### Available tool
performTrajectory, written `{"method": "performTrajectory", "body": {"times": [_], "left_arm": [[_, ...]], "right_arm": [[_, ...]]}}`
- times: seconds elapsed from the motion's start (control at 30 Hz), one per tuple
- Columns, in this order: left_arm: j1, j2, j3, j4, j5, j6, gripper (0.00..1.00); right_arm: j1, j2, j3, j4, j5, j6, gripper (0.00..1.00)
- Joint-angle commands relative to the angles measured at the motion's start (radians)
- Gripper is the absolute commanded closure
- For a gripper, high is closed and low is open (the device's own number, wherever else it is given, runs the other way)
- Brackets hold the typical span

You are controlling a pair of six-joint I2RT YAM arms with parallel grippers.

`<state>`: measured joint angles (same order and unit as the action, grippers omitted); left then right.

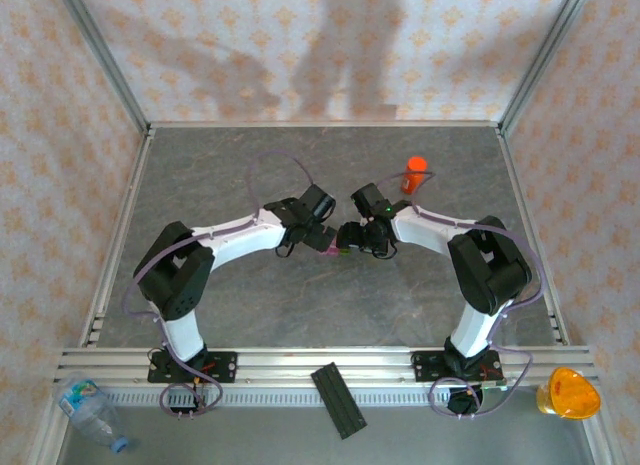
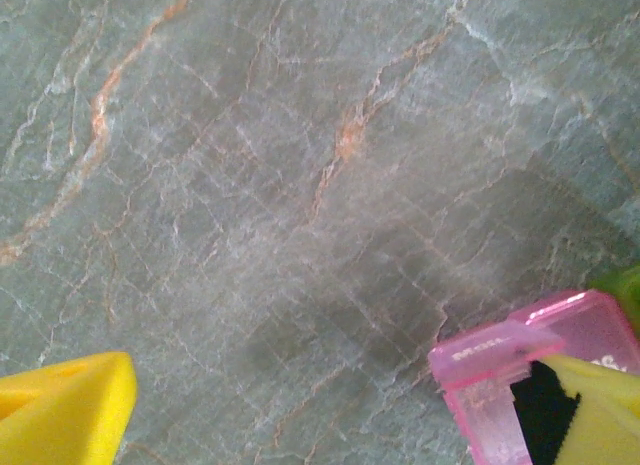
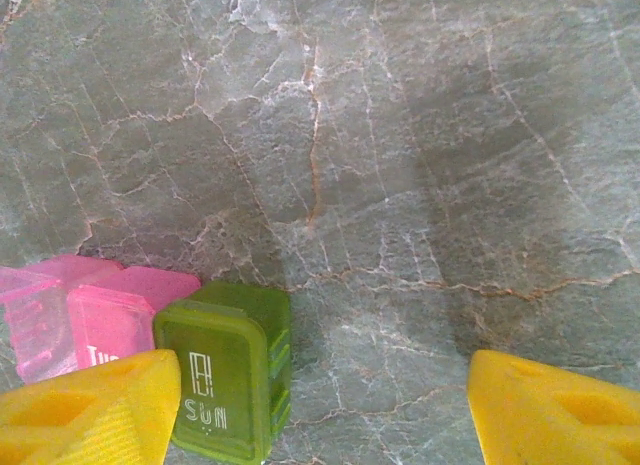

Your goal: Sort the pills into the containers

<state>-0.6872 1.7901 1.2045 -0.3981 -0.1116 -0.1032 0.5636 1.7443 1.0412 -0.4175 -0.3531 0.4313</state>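
The left gripper (image 2: 335, 385) stands wide open with nothing between its fingers. In the left wrist view one yellow finger (image 2: 65, 405) sits at 7 o'clock and the other at 5 o'clock, with bare marbled table (image 2: 300, 185) across the gap. The 5 o'clock finger overlaps a translucent pink box (image 2: 500, 360). I cannot tell whether it touches that box or only hangs over it. A sliver of green shows at the frame edge, at 2 o'clock from the box.

The right gripper (image 3: 325, 385) is open too, its fingers well apart and gripping nothing. In the right wrist view they sit at 7 and 5 o'clock. The dark green box (image 3: 225, 370), lid shut and marked SUN, lies on the table just inside the 7 o'clock finger, well apart from the other finger. The pink boxes (image 3: 95, 320) join it on its 9 o'clock side, partly covered by that same finger.

From the top camera, the containers (image 1: 333, 251) lie near the middle of the table, between the two gripper tips, which face each other over them from 9 and 3 o'clock. An orange bottle (image 1: 413, 173) with a red cap stands at 1 o'clock from them, well apart.
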Motion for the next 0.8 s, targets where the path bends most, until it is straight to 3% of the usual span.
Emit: {"method": "performTrajectory", "body": {"times": [0.0,0.37,0.77], "left_arm": [[0.016,0.039,0.038,-0.023,-0.013,0.013,0.03],[0.051,0.113,0.076,-0.010,0.009,-0.003,0.03],[0.054,0.078,0.075,0.000,0.056,-0.038,0.02]], "right_arm": [[-0.004,0.026,-0.034,-0.039,0.029,0.010,0.26],[-0.004,0.029,-0.038,-0.035,0.028,0.012,0.26],[-0.004,0.018,0.008,-0.073,0.030,-0.002,0.26]]}}
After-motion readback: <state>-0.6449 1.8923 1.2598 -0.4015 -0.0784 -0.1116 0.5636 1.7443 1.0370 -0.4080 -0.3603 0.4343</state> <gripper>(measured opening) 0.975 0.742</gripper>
